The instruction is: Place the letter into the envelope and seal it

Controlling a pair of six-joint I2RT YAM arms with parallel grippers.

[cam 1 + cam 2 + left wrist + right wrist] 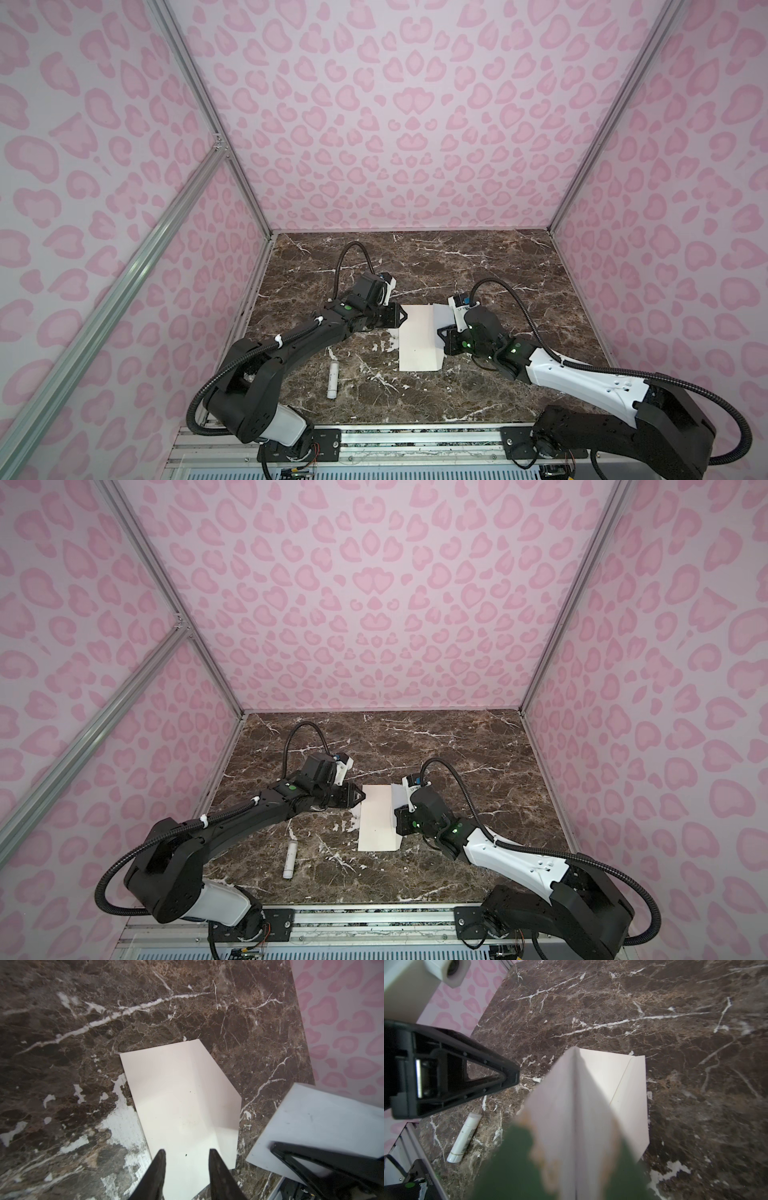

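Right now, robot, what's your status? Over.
Left gripper open over envelope edge. Right gripper shut on letter, not yet in envelope. Glue stick off to side, clear.

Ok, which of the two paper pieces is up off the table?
The letter, the smaller green-edged card pinched in the right hand; the larger cream envelope lies flat on the table.

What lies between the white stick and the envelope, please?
Nothing: only bare marble table separates the stick from the envelope, in both top views.

The left gripper [187, 1151] hovers, jaws parted; the right gripper [441, 331] is clamped.
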